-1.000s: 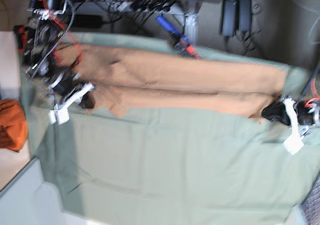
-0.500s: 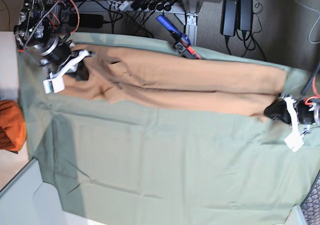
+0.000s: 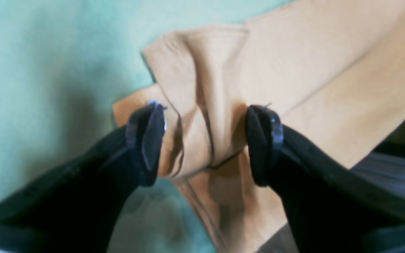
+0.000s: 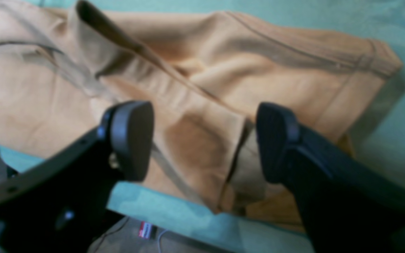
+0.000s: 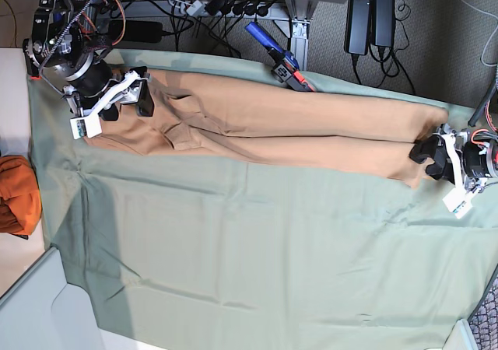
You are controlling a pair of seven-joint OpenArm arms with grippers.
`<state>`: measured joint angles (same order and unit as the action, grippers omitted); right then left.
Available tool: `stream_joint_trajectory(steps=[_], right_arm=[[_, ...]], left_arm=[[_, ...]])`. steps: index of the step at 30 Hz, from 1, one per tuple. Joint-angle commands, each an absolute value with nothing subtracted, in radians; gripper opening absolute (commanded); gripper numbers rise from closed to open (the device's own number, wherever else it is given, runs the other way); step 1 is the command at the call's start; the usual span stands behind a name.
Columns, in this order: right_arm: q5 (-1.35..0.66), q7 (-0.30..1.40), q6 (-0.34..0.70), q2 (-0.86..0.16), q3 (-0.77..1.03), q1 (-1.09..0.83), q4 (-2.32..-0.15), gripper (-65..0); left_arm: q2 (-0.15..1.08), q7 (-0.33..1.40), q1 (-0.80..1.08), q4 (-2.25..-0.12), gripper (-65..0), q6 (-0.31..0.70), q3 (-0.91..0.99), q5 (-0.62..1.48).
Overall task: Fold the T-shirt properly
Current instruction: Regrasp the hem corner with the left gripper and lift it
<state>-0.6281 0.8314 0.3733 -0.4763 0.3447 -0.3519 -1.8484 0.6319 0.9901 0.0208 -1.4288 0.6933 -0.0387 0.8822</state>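
The T-shirt (image 5: 280, 124) lies stretched between both grippers on the green sheet (image 5: 257, 249). The left gripper (image 3: 206, 144) and right gripper (image 4: 202, 140) both stand spread apart, straddling bunched fabric ends, clamping nothing.

Orange bundle (image 5: 17, 194) cut by frame edge

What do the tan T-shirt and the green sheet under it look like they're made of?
T-shirt: soft matte knit, probably cotton; it creases limply and shows stitched hems in the wrist views. Green sheet: thin matte woven cloth, judging by its fine wrinkles; the exact fibre is unclear.
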Motion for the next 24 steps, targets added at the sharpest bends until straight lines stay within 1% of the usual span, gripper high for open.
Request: stream_joint_trajectory(steps=[1, 9, 13, 17, 20, 24], right_arm=[[-0.636, 0.811, 0.475, -0.492, 0.354, -0.347, -1.866, -20.5], [-0.64, 0.81, 0.475, -0.481, 0.354, -0.347, -1.866, -20.5], [-0.641, 0.808, 0.475, -0.481, 0.354, -0.346, -1.866, -20.5], [-0.643, 0.808, 0.475, -0.481, 0.354, -0.347, -1.866, -20.5], [-0.643, 0.808, 0.475, -0.481, 0.354, -0.347, -1.866, -20.5], [-0.644, 0.808, 0.475, -0.481, 0.354, -0.346, -1.866, -20.5]], left_arm=[[0.66, 0.99, 0.012, -1.44, -24.2, 0.685, -0.011, 0.847], [0.669, 0.995, 0.052, -1.44, -24.2, 0.665, 0.082, 0.86], [0.668, 1.003, 0.062, -1.441, -24.2, 0.666, 0.087, 0.899], [0.668, 1.003, 0.062, -1.441, -24.2, 0.665, 0.087, 0.887], [0.668, 0.993, 0.062, -1.441, -24.2, 0.619, 0.087, 0.831], [0.668, 0.985, 0.074, -1.441, -24.2, 0.595, 0.087, 0.796]])
